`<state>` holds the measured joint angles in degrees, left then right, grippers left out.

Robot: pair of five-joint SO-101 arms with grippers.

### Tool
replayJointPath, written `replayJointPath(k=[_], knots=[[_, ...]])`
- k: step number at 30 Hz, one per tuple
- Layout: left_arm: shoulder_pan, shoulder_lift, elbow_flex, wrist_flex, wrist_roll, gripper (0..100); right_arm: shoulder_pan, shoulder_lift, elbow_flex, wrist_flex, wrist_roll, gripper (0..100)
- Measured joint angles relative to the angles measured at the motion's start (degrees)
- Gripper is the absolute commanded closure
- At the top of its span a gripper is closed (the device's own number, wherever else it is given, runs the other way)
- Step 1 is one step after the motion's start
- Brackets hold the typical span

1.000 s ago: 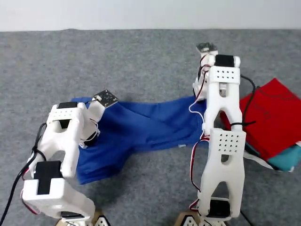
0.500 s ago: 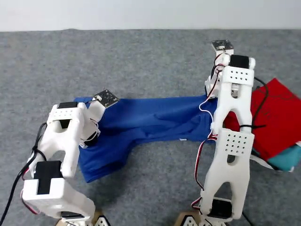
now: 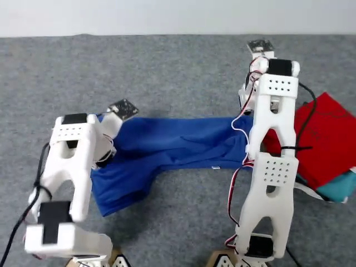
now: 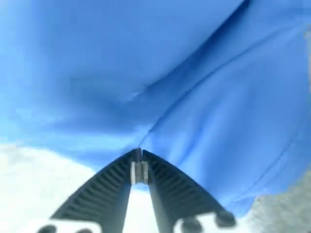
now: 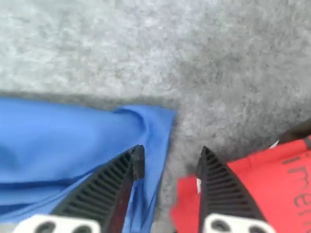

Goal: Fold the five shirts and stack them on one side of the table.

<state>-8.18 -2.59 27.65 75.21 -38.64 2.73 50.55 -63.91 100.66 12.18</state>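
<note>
**Blue shirt drawn out flat; right arm letting go**

The blue shirt (image 3: 178,147) is lying stretched across the middle of the table (image 3: 167,67), longer and smoother than a second ago. Its far end is lying just beside the red shirt (image 3: 328,139). The right gripper (image 5: 171,154) is hanging over that end with its jaws spread. The left gripper (image 4: 141,158), jaws pressed together, is rising at the other end. The shirt is looking ready for folding.

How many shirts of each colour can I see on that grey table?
blue shirt: 1
red shirt: 1
teal shirt: 1
Total: 3 shirts in plain sight. A pale strip peeks out beneath the red shirt, but too little of it shows to tell whether it is another shirt.
</note>
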Motion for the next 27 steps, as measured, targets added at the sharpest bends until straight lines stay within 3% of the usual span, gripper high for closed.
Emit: replayJointPath(k=[5, 9, 13, 27], knots=[[0.0, -6.2, 1.3, 0.4, 0.0, 99, -1.8, -9.3, 12.8, 0.0, 0.0, 81.7], [0.0, -6.3, 4.2, -0.6, -0.1, 99, -4.7, -14.5, 25.7, 0.0, 0.0, 88.9], [-0.1, -3.9, 5.8, -1.8, -0.1, 99, -6.9, -15.1, 34.1, 0.0, 0.0, 86.9], [-0.1, 0.8, 5.8, -3.4, -0.2, 99, -4.0, -15.2, 37.2, 0.0, 0.0, 86.2]])
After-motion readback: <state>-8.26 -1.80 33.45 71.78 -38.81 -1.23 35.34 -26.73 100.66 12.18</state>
